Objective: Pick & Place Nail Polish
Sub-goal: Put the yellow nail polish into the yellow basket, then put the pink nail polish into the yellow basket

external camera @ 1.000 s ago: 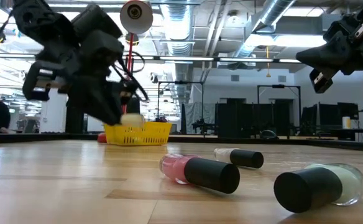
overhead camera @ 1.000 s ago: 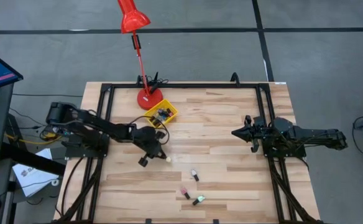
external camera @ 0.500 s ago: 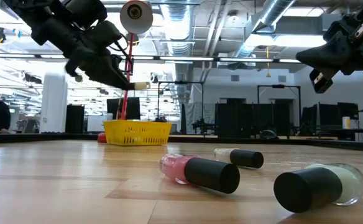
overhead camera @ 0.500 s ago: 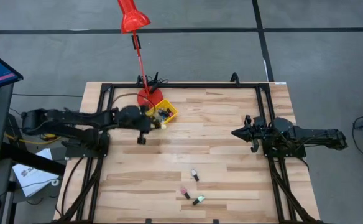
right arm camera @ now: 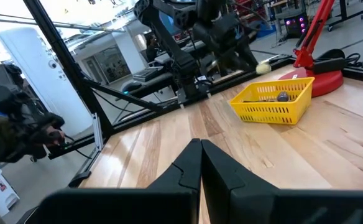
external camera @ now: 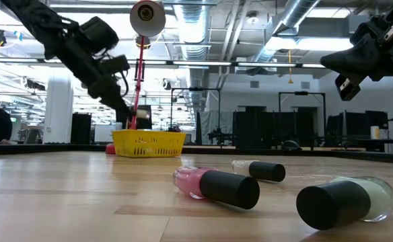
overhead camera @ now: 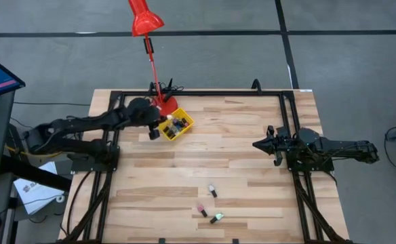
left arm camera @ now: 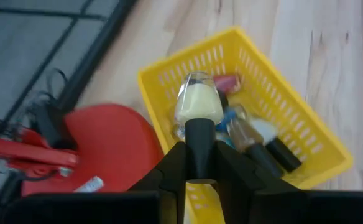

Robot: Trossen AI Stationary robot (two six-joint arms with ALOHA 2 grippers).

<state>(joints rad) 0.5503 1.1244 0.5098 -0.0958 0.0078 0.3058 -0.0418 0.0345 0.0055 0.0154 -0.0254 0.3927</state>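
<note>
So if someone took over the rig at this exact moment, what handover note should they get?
Left gripper: shut on a pale yellow nail polish bottle, held by its dark cap above the yellow basket, not yet released.
Right gripper: shut, holding nothing, waiting above the table's right side.
Done: several bottles already lie in the basket, near the red lamp base.
Left: drop the held bottle in, then fetch three bottles lying on the table's near side: a pale one, a pink one and a green one.
</note>
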